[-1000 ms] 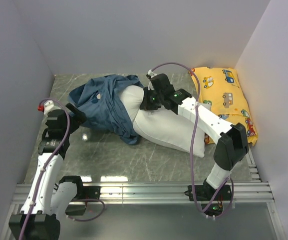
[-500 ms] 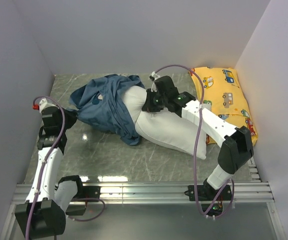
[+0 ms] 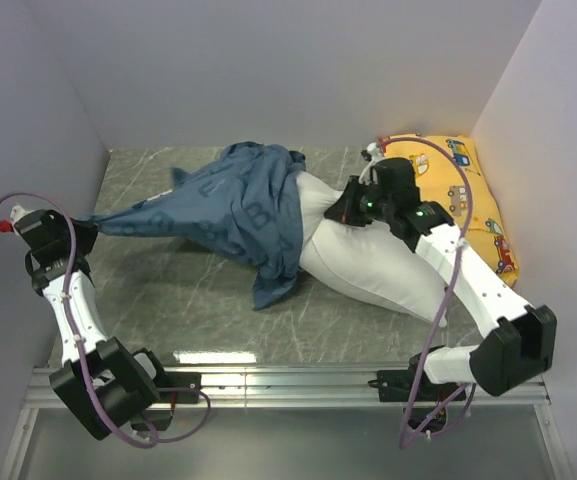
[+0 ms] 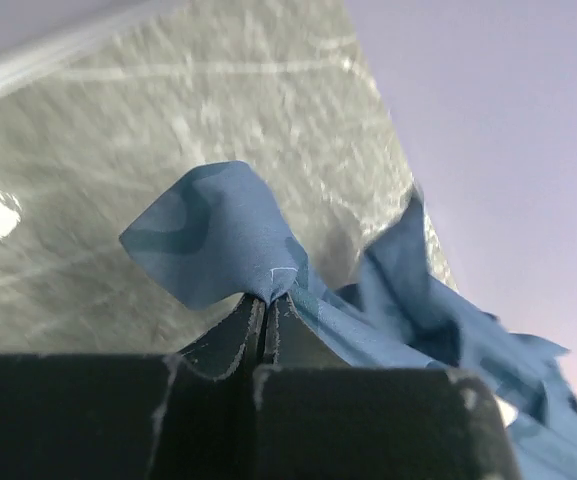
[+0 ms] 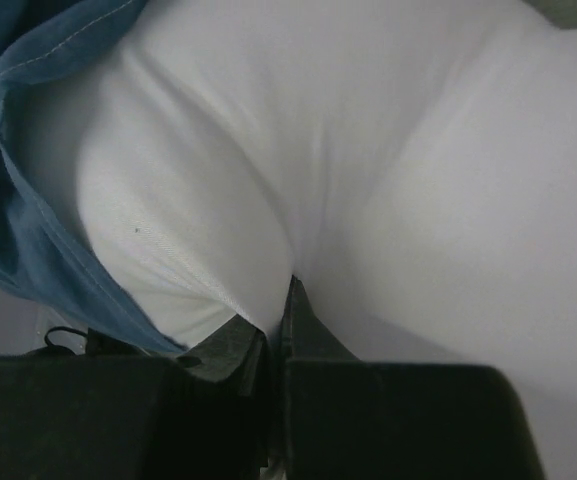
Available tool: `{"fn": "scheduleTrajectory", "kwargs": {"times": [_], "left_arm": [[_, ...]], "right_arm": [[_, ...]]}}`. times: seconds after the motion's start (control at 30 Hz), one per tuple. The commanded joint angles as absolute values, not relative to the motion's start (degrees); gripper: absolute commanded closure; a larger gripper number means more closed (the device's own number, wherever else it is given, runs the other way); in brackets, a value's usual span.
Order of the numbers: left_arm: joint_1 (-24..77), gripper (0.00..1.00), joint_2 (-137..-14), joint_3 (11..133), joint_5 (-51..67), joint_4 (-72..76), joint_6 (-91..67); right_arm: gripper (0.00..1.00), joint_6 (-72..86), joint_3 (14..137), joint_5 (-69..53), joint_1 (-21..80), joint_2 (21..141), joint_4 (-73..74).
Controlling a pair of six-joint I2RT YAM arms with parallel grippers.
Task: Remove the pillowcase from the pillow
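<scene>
Left end of pillow (image 3: 368,265) hidden under pillowcase (image 3: 238,205), near edge of yellow pillow (image 3: 458,190) masked by right arm (image 3: 458,265), pinched fabric lost between closed fingers of left gripper (image 4: 268,305), table (image 4: 118,110) blurred in left wrist view, pillowcase cut off at that view's right edge

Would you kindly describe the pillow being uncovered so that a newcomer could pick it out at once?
On the grey marbled table, look just right of centre, where the right gripper pinches a big plump pillow lying slantwise. Its left end is covered by the blue pillowcase. It is plain white, unlike the smaller yellow car-print pillow by the right wall.
</scene>
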State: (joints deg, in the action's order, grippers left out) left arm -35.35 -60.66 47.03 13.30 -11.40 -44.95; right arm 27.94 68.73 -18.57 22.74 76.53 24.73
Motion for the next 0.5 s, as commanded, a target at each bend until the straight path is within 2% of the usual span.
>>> {"fn": "scheduleTrajectory", "kwargs": {"times": [0.0,0.1,0.17,0.2,0.23,0.33,0.47], "left_arm": [[-36.56,0.99,-62.75,47.56,17.05,-7.39,-46.84],[-36.56,0.99,-63.98,47.90,17.84,-7.03,-45.88],[-35.17,0.92,-63.99,48.25,22.30,-5.63,-44.74],[-34.11,0.81,-63.81,48.95,23.63,-4.93,-43.69],[-32.45,0.54,-63.20,49.65,24.43,-5.36,-42.81],[-24.80,0.23,-59.87,53.61,21.54,-9.40,-38.68],[-16.81,0.14,-55.55,57.20,21.53,-13.00,-35.87]], "right_arm": [[1.00,29.62,69.43,-16.17,17.16,69.53,22.58],[1.00,30.41,69.34,-17.40,15.39,67.33,22.59],[1.00,30.15,69.87,-17.84,15.38,66.62,22.77],[1.00,30.41,69.87,-18.89,15.55,66.71,22.33],[1.00,30.50,70.22,-19.77,16.17,66.97,22.06],[1.00,29.80,71.27,-17.59,18.36,68.29,22.76],[1.00,30.23,71.28,-17.40,18.98,70.04,21.80]]}}
